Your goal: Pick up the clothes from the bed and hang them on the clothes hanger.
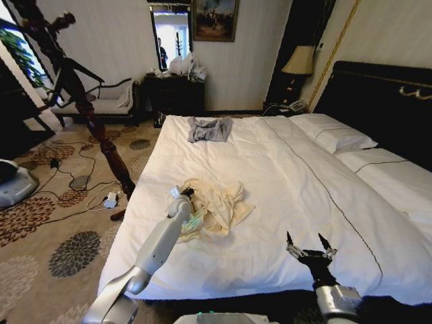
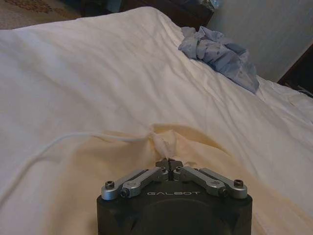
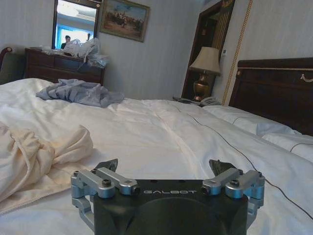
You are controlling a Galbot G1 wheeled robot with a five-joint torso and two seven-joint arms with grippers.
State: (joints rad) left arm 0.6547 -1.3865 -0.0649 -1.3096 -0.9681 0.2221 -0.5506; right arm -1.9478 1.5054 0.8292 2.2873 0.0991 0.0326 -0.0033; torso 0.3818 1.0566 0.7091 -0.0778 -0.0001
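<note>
The left gripper is seen pressed together on a small pinched fold of the clothes, its fingertips meeting with cream cloth drawn up between them in the left wrist view. The clothes are a crumpled, soft cream heap lying on the bed near its left edge, with loose folds spread toward the middle. The right gripper is held high above the duvet near the foot of the bed, well apart from the heap, with its dark-tipped fingers spread wide and nothing between them. The duvet is white, smooth and lightly wrinkled, crossed by a thin dark seam. A small grey garment lies bunched at the far end, well apart from the clothes. White pillows rest against the tall black headboard. A broad stretch of bare duvet lies between the two grippers, and patterned carpet with trailing cables runs beside the bed's left edge.
</note>
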